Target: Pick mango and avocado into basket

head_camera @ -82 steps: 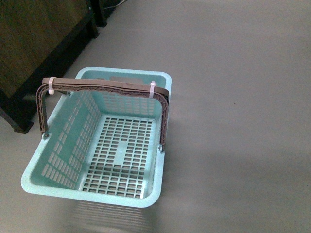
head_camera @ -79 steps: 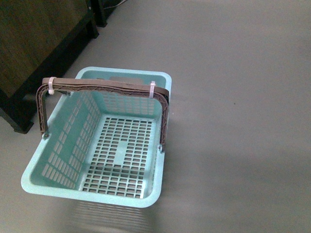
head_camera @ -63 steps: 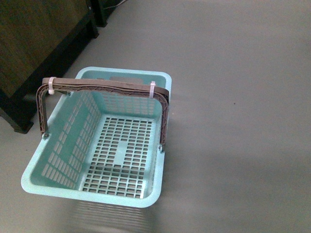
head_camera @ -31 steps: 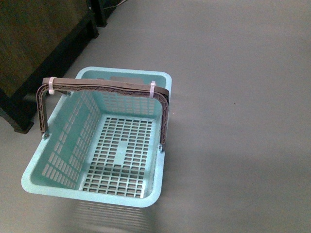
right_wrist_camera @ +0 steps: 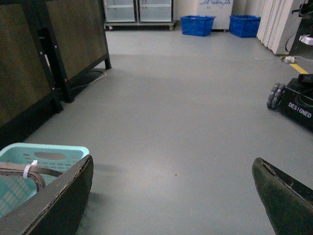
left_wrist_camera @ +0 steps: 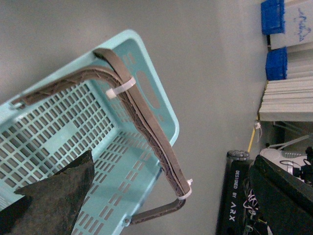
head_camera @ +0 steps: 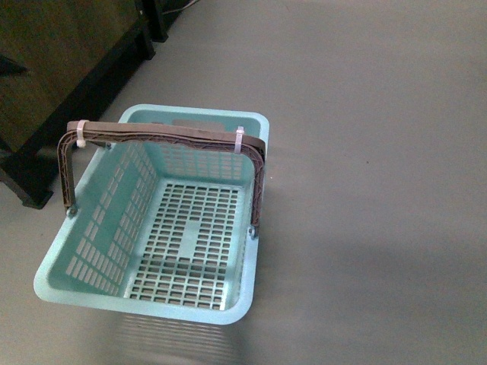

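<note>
Comparing with the preceding second, the basket [head_camera: 137, 304] has not shifted: it stands on the floor [head_camera: 380, 152], handles [head_camera: 163, 137] raised, its grid bare. Mango and avocado appear in no view, so neither pick has begun. The left end effector [left_wrist_camera: 173, 161] looks down on the basket, jaws spread wide and empty. The right end effector [right_wrist_camera: 172, 161], beside the basket, is likewise spread and empty.

Light was dim and even; the light teal slotted plastic basket [head_camera: 199, 119] cast a soft near shadow, and focus was slightly soft.
</note>
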